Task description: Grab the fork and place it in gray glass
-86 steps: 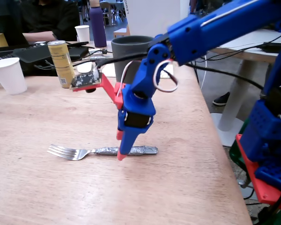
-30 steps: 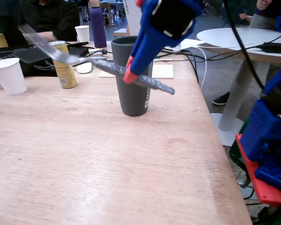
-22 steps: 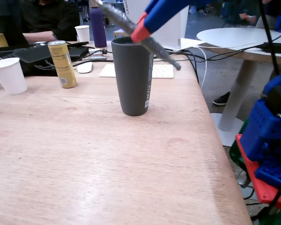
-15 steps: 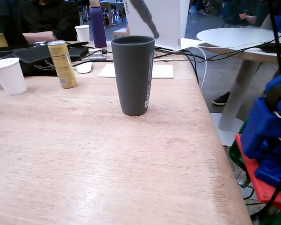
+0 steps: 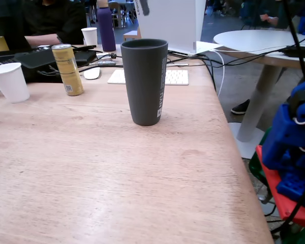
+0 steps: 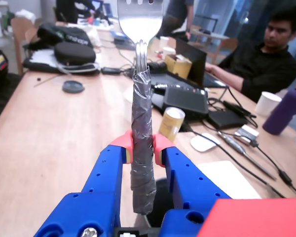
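One gray glass [image 5: 144, 81] on pale wooden table [image 5: 91, 173], busy office, tool [image 6: 143, 148] clamping taped fork [image 6: 141, 148] upright

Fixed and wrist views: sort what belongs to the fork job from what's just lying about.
Job:
fork
gripper, shut on its taped handle
gray glass

Lying about:
gold can
white paper cup
purple bottle
keyboard

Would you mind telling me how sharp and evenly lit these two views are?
Fixed view: the gray glass is sharp, with soft glare on the table. Wrist view: the fork in the gripper is crisp; its bright head is partly cropped at the top edge.
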